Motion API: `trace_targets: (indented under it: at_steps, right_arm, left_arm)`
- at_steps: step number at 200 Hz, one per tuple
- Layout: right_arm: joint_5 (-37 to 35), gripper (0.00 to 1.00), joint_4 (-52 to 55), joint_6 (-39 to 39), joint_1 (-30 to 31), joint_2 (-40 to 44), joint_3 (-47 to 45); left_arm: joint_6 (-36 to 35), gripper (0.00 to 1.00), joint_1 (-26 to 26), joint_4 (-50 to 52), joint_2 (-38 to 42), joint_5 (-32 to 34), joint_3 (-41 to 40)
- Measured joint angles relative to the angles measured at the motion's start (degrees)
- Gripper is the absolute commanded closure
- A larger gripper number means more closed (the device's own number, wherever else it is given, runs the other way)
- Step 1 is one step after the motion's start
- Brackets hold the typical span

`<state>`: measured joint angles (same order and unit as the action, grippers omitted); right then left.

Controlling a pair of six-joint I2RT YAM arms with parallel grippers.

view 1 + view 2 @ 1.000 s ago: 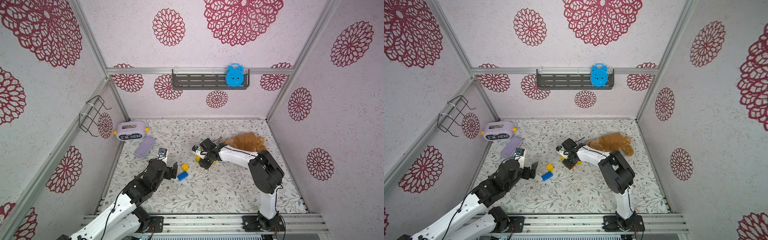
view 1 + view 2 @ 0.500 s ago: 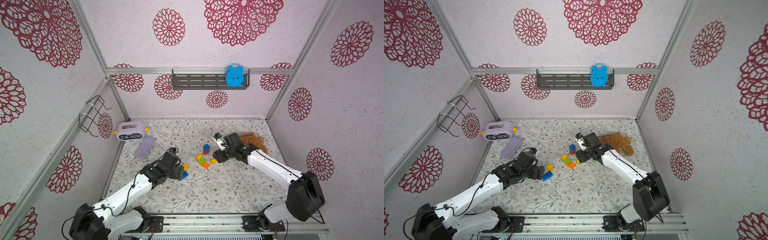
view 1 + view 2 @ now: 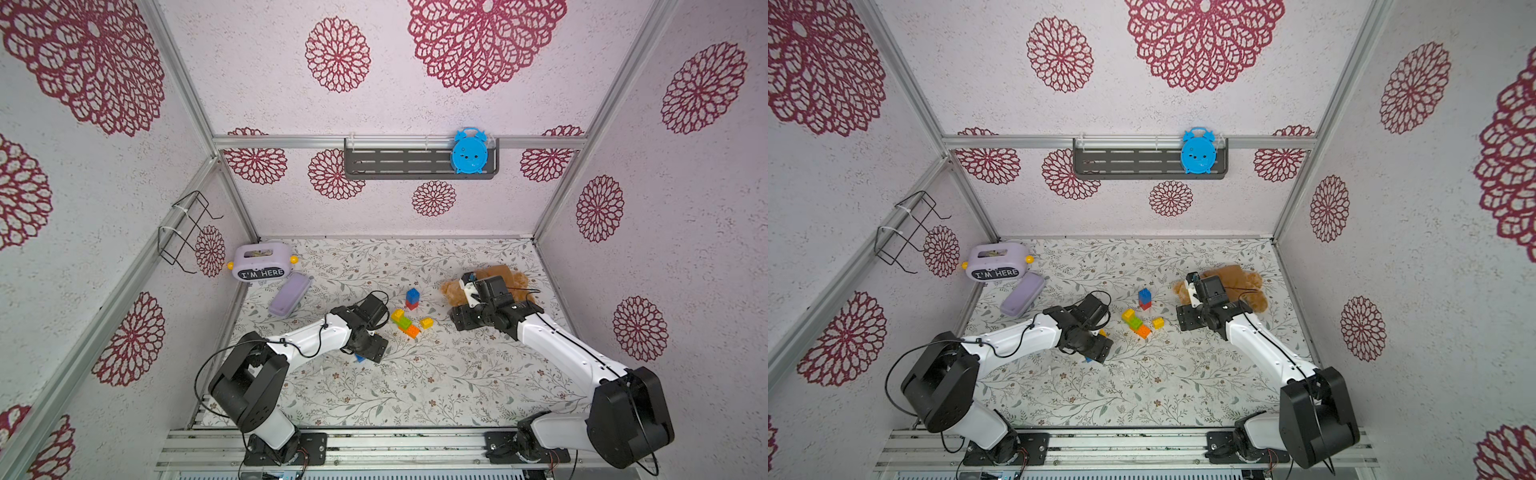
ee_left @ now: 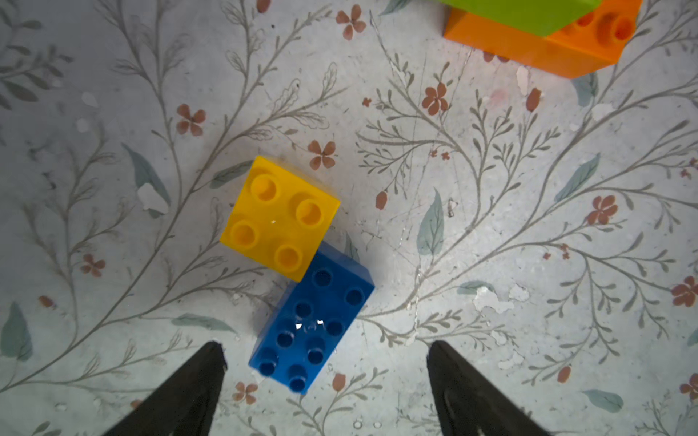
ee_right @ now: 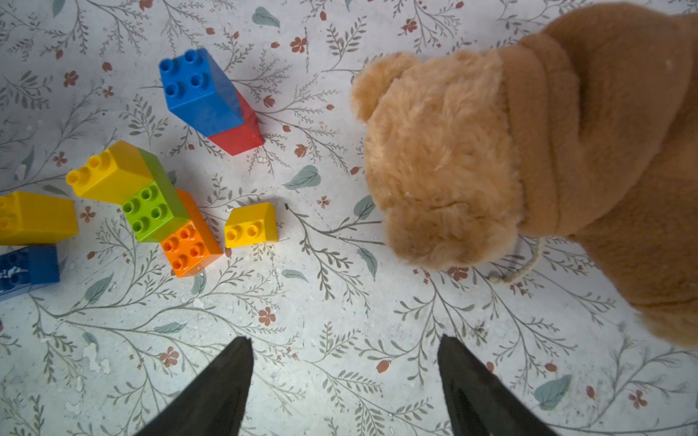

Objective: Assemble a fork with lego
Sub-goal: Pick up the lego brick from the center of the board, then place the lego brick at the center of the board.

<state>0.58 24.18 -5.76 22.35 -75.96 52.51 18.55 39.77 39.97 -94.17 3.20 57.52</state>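
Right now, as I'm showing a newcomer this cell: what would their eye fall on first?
Probably the bright lego bricks scattered in the middle of the floral table, a blue-on-red stack upright among them. Next the brown plush bear lying by the right gripper, and the blue alarm clock on the back-wall shelf.

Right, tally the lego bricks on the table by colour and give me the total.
Yellow bricks: 3
Blue bricks: 2
Red brick: 1
Green brick: 1
Orange brick: 1
Total: 8
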Motion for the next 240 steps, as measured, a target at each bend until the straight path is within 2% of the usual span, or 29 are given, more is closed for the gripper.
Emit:
trace_targets:
  at_steps: [29, 62, 90, 116, 185, 214, 240]
  right_arm:
    - [-0.4, 0.19, 0.2, -0.4, -0.5, 0.5, 0.0]
    - [-0.4, 0.2, 0.4, -0.4, -0.7, 0.5, -0.1]
    - [-0.4, 0.2, 0.6, -0.4, -1.0, 0.5, -0.1]
    - [-0.3, 0.2, 0.6, -0.5, -1.1, 0.5, -0.1]
    - [0.0, 0.19, 0.5, -1.4, -1.7, 0.4, -0.1]
    - [0.0, 0.17, 0.5, -2.4, -2.2, 0.4, -0.2]
    - [0.0, 0.17, 0.6, -3.4, -2.6, 0.4, -1.2]
  left_arm:
    - [-2.1, 0.22, 0.1, 0.4, -4.6, -0.6, 1.5]
    - [-3.8, 0.4, 0.1, 1.4, -7.9, -1.3, 3.1]
    - [-4.7, 0.58, 0.1, 1.7, -8.1, -1.8, 3.6]
    - [-5.4, 0.69, 0.6, 1.9, -8.1, -2.5, 3.6]
    - [-10.0, 0.75, 6.2, 2.9, -5.6, -3.8, 4.3]
    - [-13.4, 0.75, 9.4, 3.0, -7.0, -5.3, 10.3]
    - [-16.3, 0.75, 11.3, 3.0, -12.9, -6.1, 17.5]
